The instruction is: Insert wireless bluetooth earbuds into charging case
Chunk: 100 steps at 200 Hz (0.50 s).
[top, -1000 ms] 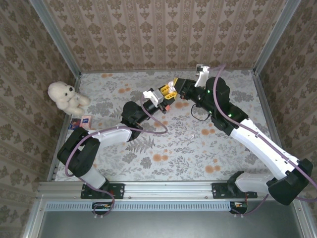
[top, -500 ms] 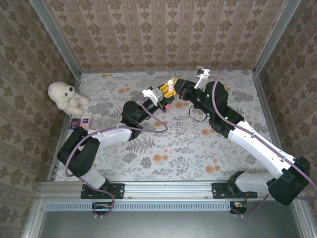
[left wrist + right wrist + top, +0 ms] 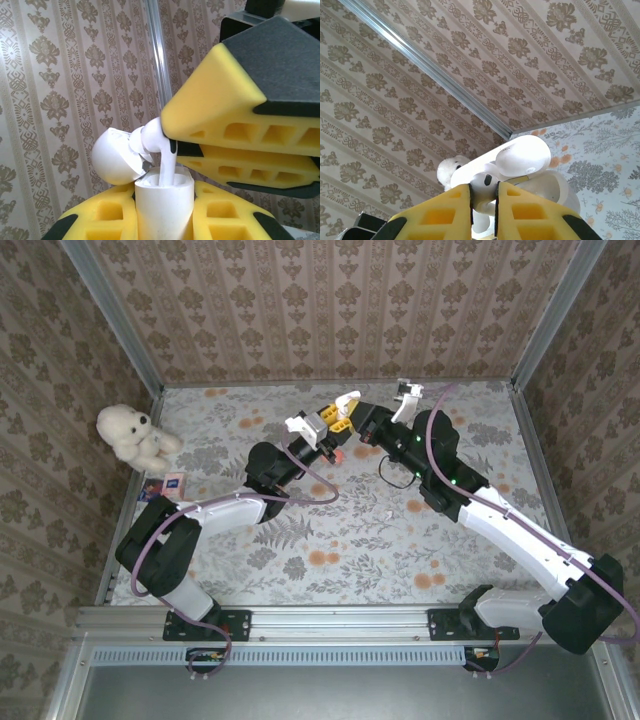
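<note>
Right gripper (image 3: pixel 483 192) is nearly closed, its yellow fingers (image 3: pixel 445 210) pinching a white earbud (image 3: pixel 483 186) by the head. In the left wrist view, the same gripper (image 3: pixel 172 145) comes in from the upper right, with the earbud (image 3: pixel 159 142) at its tip. The bud's stem points down into the open mouth of the charging case (image 3: pixel 162 202).

Left gripper (image 3: pixel 162 212) is clamped fully onto the case body and holds it upright between its two yellow fingers. The case's lid (image 3: pixel 116 157) is swung back and tilted to the left.

From above, the two grippers meet tip to tip over the far middle of the table (image 3: pixel 500 430), left gripper (image 3: pixel 322 435) below and right gripper (image 3: pixel 345 418) just beyond it. The left arm runs from its base at lower left and bends at the elbow, and its forearm reaches toward the upper right. The right arm stretches up and left from its base at lower right, and its wrist turns toward the left arm.

A black cable (image 3: pixel 392 472) loops beside the right wrist. Just beside the grippers is a small orange-red thing (image 3: pixel 338 452), and a white speck (image 3: pixel 385 512) lies nearer the middle; both are too small to identify. A white plush toy (image 3: pixel 130 435) sits at the far left edge with a small card (image 3: pixel 172 483) near it, well apart from the arms.

The case is glossy white and rounded, and the earbud is white with a dark spot on its head.
</note>
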Motion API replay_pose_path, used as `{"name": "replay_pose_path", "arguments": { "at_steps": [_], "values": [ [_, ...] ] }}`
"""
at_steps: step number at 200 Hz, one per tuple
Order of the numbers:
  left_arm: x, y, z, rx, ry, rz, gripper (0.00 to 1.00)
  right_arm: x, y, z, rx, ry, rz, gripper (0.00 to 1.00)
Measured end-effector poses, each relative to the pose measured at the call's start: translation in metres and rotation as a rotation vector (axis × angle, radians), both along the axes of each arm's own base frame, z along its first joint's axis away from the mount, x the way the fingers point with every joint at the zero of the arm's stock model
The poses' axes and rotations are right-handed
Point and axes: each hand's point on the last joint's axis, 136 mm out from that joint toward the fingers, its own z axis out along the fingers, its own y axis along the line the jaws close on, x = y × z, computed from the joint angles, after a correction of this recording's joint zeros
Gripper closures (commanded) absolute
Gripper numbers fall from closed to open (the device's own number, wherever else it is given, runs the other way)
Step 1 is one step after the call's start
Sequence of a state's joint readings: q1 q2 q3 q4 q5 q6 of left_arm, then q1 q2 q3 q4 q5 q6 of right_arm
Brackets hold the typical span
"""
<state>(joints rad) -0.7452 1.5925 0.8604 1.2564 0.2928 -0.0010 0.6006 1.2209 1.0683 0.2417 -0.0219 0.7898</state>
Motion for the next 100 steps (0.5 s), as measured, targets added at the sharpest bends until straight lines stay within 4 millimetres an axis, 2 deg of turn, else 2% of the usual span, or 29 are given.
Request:
{"name": "replay_pose_path", "arguments": {
  "at_steps": [100],
  "values": [
    [0.0008,0.0002,0.0046,-0.009,-0.006,0.003,1.0,-0.002,0.0076,0.0036,0.012,-0.018,0.014,0.84]
  ]
}}
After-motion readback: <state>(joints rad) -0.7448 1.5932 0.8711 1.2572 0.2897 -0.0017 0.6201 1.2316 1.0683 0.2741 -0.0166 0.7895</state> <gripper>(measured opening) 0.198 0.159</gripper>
